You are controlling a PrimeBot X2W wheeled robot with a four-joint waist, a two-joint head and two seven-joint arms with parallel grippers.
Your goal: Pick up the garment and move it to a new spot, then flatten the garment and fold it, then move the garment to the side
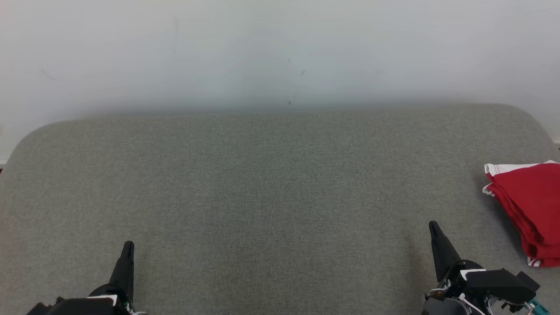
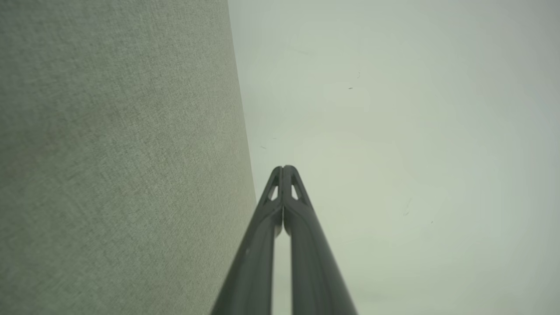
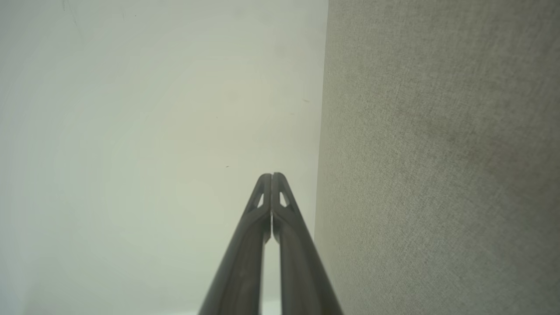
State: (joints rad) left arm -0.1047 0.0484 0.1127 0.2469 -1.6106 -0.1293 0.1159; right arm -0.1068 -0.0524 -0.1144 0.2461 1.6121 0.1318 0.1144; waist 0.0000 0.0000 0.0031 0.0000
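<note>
The red garment point(image 1: 531, 205) lies folded at 3 o'clock on the grey counter point(image 1: 262, 183). Both closed and empty, the left gripper point(image 1: 127, 247) at 7 o'clock and right gripper point(image 1: 434, 227) at 5 are best held clear of the stack, which looks finished.

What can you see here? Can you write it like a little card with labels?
Surface: grey fabric surface, against a pale wall
Garment: red garment with white trim, folded, at the surface's right edge
Left gripper: shut, empty
Right gripper: shut, empty, apart from the garment
Task stage: garment already set aside
</note>
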